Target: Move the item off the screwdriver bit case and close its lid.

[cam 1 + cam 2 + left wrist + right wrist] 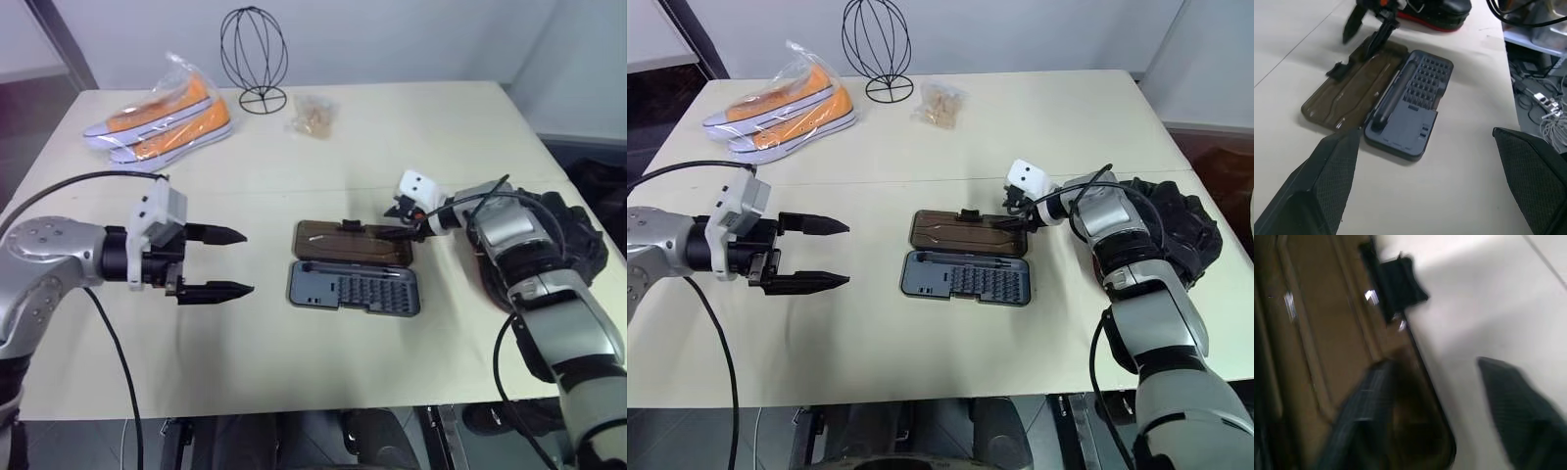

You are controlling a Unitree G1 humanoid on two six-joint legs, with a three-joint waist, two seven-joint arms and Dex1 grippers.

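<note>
The screwdriver bit case [355, 286] lies open on the desk [294, 362], well to the right of the left end effector [227, 262], whose two fingers stand wide apart, holding nothing. Its grey base holds rows of small bits and a long dark tool along the hinge side. The smoky-brown lid [353, 243] lies flat beside the base, latch tab [1398, 281] on its far edge. The right end effector [400, 219] hovers over the lid's right end with fingers parted, one over the lid's corner, the other over bare desk. The black mitt [1176, 220] rests on the desk behind that arm, off the case.
</note>
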